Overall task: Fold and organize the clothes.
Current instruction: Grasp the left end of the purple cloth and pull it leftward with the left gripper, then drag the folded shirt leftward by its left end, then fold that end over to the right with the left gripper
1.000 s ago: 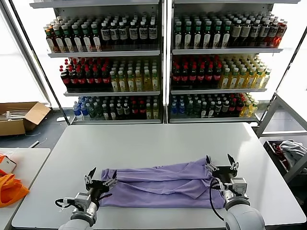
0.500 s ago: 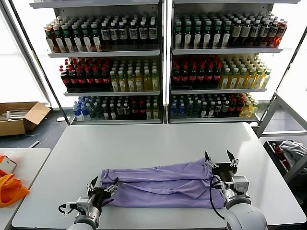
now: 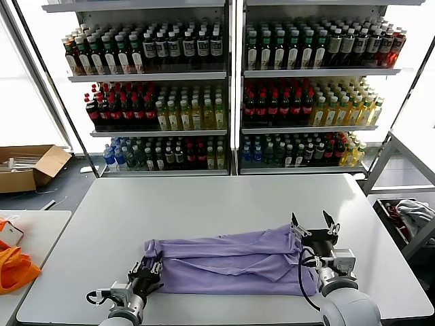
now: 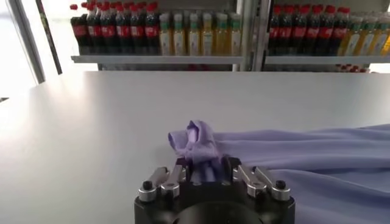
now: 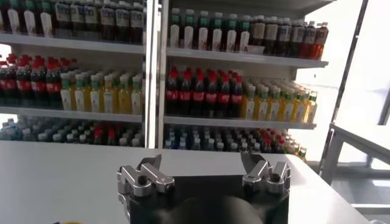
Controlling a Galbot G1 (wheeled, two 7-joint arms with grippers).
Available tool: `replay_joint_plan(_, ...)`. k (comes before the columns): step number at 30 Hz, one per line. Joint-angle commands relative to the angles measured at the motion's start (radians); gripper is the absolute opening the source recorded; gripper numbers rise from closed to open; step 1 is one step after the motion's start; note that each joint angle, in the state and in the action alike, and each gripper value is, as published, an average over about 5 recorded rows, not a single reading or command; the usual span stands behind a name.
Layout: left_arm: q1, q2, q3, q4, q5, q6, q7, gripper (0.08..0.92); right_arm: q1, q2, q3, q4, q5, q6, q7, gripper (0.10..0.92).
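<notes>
We are looking at the left gripper (image 3: 145,274) lying low at the near edge of the white table (image 3: 204,204), reaching forward with its fingers closed on a bunched corner of the lavender T-shirt (image 3: 231,261). In the left wrist view that gripper (image 4: 206,175) is pinching a knot of the T-shirt (image 4: 196,141) between its fingers, and the cloth is trailing away from the knot across the table (image 4: 91,115).

We are seeing the right gripper (image 3: 315,231) hanging raised over the T-shirt's other end, its fingers spread wide and holding nothing. The right wrist view shows the same gripper (image 5: 203,167) with its fingers well apart, facing the drink shelves (image 5: 201,91).

The T-shirt is lying in a long folded band near the table's front edge, its long axis running from one gripper to the other, parallel to that edge.
</notes>
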Motion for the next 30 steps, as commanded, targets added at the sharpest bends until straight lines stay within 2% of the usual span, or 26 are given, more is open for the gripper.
replay_joint_plan(1, 0.002, -0.001, -0.006, 0.018, -0.01, 0.002, 0.004, 0.316, 0.004, 0.0, -0.001, -0.001, 0.002, 0.001, 0.0, 0.823)
replay_joint_plan(7, -0.021, 0.026, -0.059, 0.019, -0.015, -0.024, 0.007, 0.151, 0.015, 0.0, -0.001, -0.007, 0.006, 0.002, 0.0, 0.823)
replay_joint_plan(10, -0.046, 0.064, -0.131, 0.0, -0.024, -0.026, 0.006, 0.112, 0.016, -0.005, 0.003, -0.008, 0.01, 0.003, 0.001, 0.823)
replay_joint_plan(15, -0.092, 0.172, -0.313, -0.039, -0.05, -0.02, 0.008, 0.11, 0.02, -0.013, 0.005, -0.009, 0.016, 0.003, 0.003, 0.823)
replay_joint_plan(19, -0.116, 0.316, -0.441, -0.024, -0.055, -0.016, 0.02, 0.11, 0.038, -0.017, -0.001, -0.014, 0.022, -0.001, 0.002, 0.823)
replay_joint_plan(23, -0.113, 0.455, -0.513, 0.008, -0.066, -0.017, 0.029, 0.11, 0.07, -0.017, -0.014, -0.029, 0.027, -0.007, 0.003, 0.823)
replay_joint_plan(26, -0.107, 0.5, -0.533, 0.016, -0.073, -0.017, 0.036, 0.11, 0.093, -0.019, -0.026, -0.042, 0.027, -0.016, 0.005, 0.823)
replay_joint_plan(30, -0.105, 0.499, -0.533, 0.0, -0.076, -0.017, 0.039, 0.11, 0.101, -0.018, -0.032, -0.045, 0.024, -0.028, 0.009, 0.823)
